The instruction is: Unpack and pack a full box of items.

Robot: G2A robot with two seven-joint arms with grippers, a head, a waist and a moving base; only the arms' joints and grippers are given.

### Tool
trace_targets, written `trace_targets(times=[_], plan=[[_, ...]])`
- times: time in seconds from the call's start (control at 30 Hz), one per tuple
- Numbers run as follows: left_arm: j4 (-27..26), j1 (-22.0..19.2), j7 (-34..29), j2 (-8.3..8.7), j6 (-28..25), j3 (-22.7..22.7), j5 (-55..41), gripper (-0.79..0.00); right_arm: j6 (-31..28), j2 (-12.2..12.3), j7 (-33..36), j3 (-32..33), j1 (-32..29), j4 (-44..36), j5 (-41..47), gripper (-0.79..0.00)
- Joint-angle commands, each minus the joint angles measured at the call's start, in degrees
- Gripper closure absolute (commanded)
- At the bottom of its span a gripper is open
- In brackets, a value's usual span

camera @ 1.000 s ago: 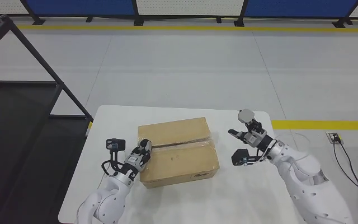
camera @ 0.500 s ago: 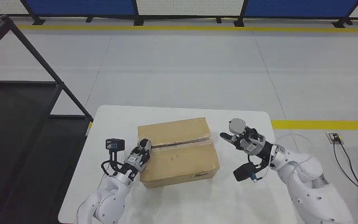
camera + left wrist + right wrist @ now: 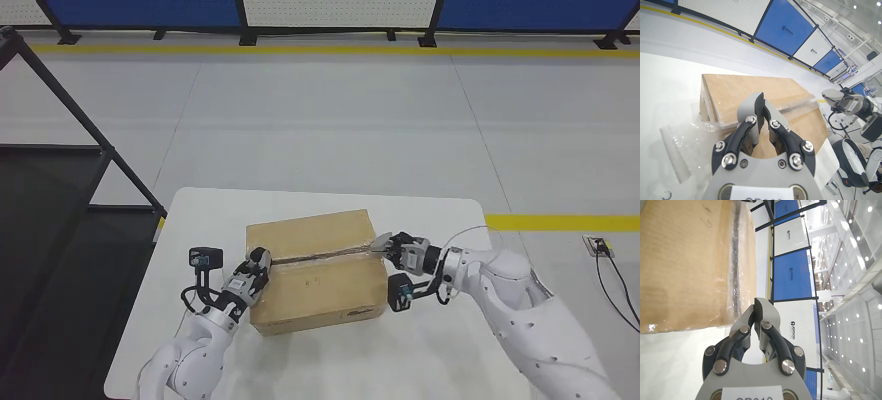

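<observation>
The left gripper [image 3: 762, 106] and right gripper [image 3: 756, 313] were seen closed at the box [image 3: 315, 275] ends, so the tape [image 3: 797, 104], if pinched thinly, was judged liable to be torn short

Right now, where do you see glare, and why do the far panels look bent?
Left wrist view: the wide lens bows the panels into a curve, and the clear tape on the box glints. Right wrist view: ceiling lamps show as bright dots, and the tape shines along the seam. Top view: the light is even and lines stay straight.
</observation>
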Motion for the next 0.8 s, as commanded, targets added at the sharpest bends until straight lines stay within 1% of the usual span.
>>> trace_targets(times=[0.0, 0.23, 0.47, 0.6, 0.77], plan=[[0.1, -0.1, -0.1, 0.03, 0.0, 0.0, -0.1, 0.0, 0.8, -0.3, -0.7, -1.7, 1.0, 0.8, -1.0, 0.0], [0.0, -0.3, -0.1, 0.13, 0.0, 0.1, -0.4, 0.0, -1.6, -0.8, 0.2, -5.5, 3.7, 2.4, -6.3, 0.0], [-0.3, 0.1, 0.5, 0.24, 0.0, -0.3, -1.0, 0.0, -3.2, -1.3, 1.9, -8.0, 5.5, 2.0, -7.9, 0.0], [-0.9, 0.9, 1.6, 0.35, -0.1, -1.3, -2.0, 0.0, -4.4, -1.8, 2.4, -9.4, 6.8, 1.9, -8.3, 0.0], [-2.0, 2.5, 3.4, 0.56, -0.2, -3.6, -3.9, 0.0, -6.9, -2.4, 2.4, -11.7, 8.9, 2.1, -9.3, 0.0]])
